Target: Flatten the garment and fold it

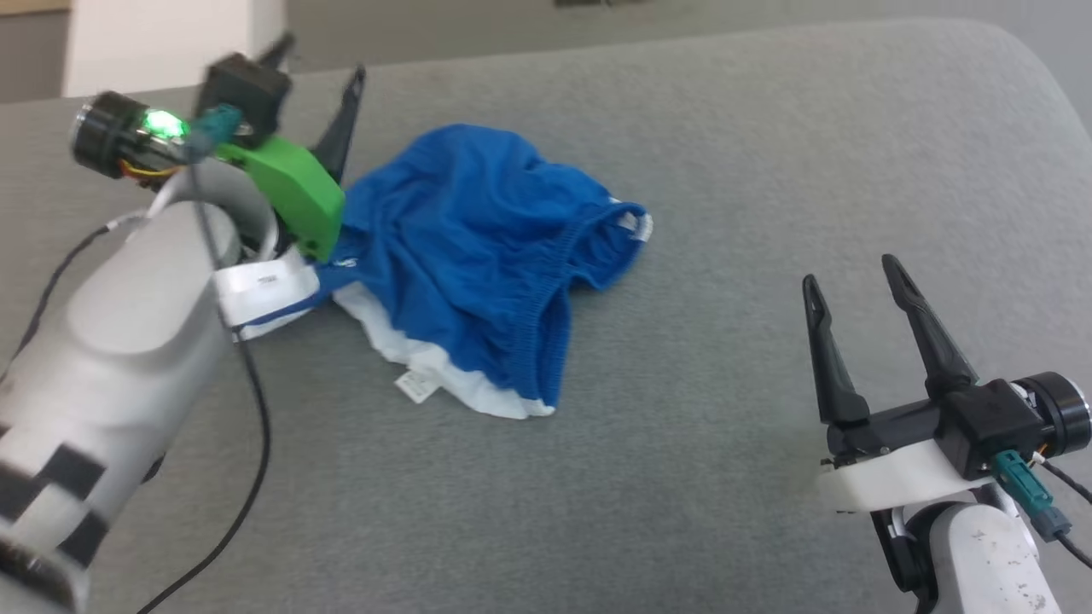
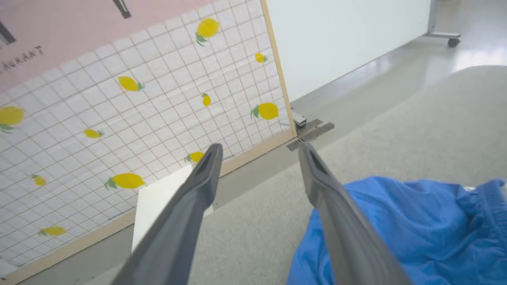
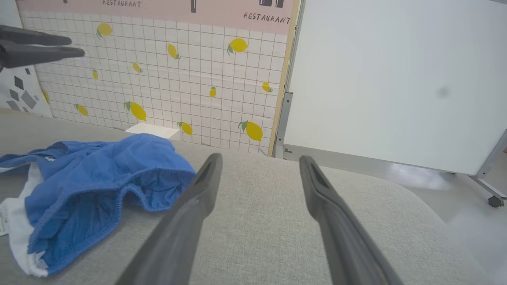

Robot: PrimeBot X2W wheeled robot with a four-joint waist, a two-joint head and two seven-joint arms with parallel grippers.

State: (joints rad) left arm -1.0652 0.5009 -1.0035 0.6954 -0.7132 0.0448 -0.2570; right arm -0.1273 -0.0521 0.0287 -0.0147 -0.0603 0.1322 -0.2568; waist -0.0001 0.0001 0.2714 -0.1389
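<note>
Closest to my head camera is the pale left forearm (image 1: 111,358), with a black cable (image 1: 256,426) hanging off it. Beyond it the left gripper (image 1: 324,55) points away from me, lifted over the far left of the grey cushion (image 1: 725,136). On the left wrist feed its two fingers (image 2: 190,206) stand spread wide with nothing between them, so it is released. Blue cloth sits just beside the right-hand finger on that feed; I cannot tell whether they touch.

The shorts (image 1: 478,247) lie in a rumpled heap on the cushion, left of centre, not flat and not folded. Their gathered waistband (image 1: 554,298) gapes toward the right. White trim (image 1: 444,375) runs along the near edge, and a small label (image 1: 415,385) sticks out from it onto the cushion.

The right gripper (image 1: 849,269) sits low at my right, well apart from the shorts, fingers up and splayed, holding nothing. Its wrist feed shows the shorts off to the left, with a lemon-print wall (image 3: 158,79) and a white board (image 3: 396,79) behind the cushion.
</note>
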